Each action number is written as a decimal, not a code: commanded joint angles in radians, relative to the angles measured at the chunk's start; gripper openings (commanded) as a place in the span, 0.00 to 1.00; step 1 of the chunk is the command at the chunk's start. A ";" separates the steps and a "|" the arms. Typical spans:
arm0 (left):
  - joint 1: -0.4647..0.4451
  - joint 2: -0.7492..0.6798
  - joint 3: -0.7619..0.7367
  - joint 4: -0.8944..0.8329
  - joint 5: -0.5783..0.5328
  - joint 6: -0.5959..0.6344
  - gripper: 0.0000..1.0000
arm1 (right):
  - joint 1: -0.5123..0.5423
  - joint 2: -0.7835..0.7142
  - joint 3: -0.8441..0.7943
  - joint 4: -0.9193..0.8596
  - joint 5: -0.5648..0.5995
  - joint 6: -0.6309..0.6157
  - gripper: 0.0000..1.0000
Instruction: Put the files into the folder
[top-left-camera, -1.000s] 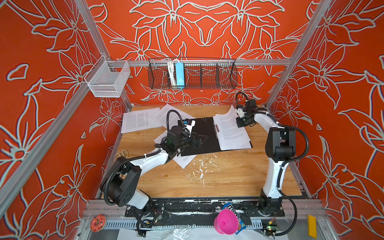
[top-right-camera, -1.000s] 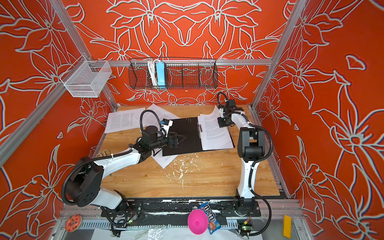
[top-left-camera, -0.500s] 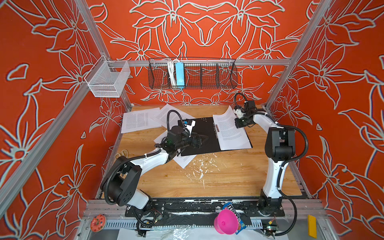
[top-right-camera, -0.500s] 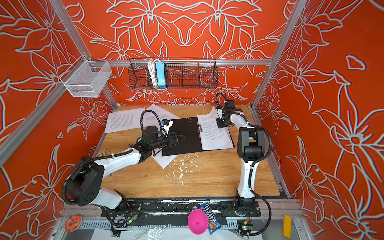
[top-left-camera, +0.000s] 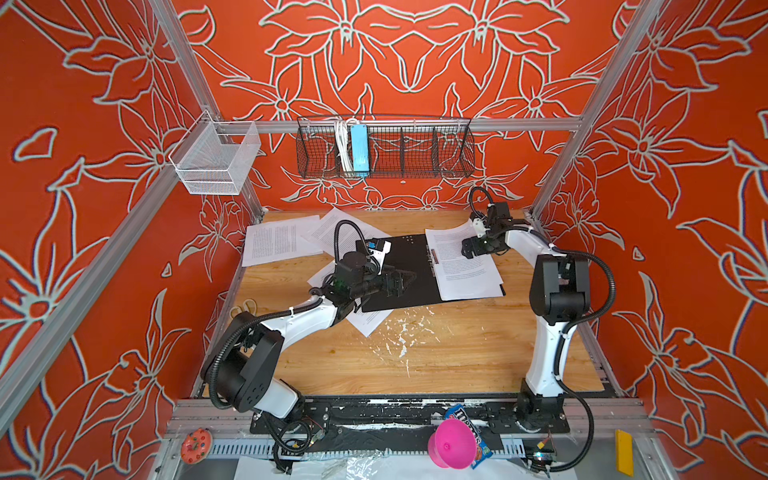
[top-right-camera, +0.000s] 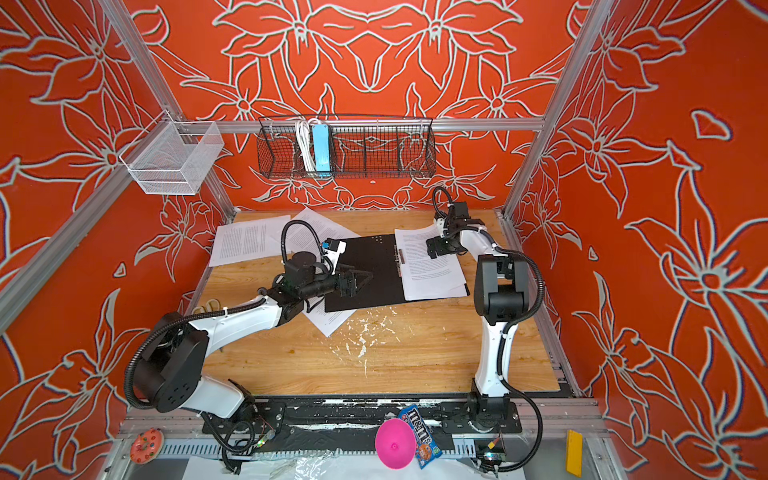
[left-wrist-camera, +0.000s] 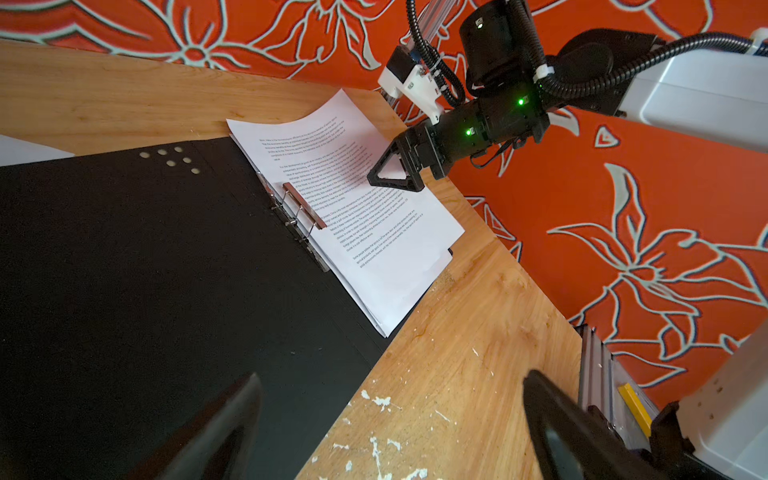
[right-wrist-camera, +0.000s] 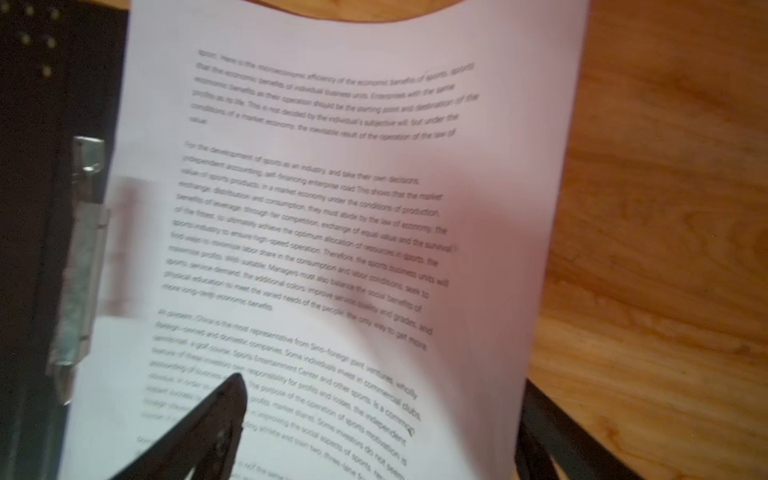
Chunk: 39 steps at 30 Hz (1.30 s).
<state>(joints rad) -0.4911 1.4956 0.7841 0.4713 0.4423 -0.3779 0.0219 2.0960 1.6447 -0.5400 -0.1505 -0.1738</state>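
Open black folder (top-left-camera: 409, 259) at mid-frame carries files (top-left-camera: 467, 278) on its right half, loose sheets (top-left-camera: 278, 245) to its left; left gripper (top-left-camera: 401, 279) and right gripper (top-left-camera: 468, 250) both gape wide, empty; paper looks light, floppy, best pinched by a free edge.

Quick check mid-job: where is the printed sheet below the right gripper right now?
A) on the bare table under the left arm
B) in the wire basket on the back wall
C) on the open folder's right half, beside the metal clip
C: the printed sheet lies on the right half of the open folder, next to its metal clip, with the right gripper open above it.
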 joint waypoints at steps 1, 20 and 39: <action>-0.003 0.016 0.027 0.003 0.002 0.011 0.98 | 0.000 -0.103 -0.073 0.130 0.154 0.138 0.97; 0.149 0.424 0.243 -0.018 0.346 -0.281 0.98 | -0.046 -0.026 -0.031 0.117 0.002 0.466 0.97; 0.155 0.538 0.367 -0.246 0.300 -0.204 0.98 | -0.065 0.276 0.321 -0.002 -0.046 0.561 0.85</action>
<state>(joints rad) -0.3355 2.0136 1.1294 0.2634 0.7448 -0.5987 -0.0383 2.3596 1.9381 -0.5007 -0.1825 0.3466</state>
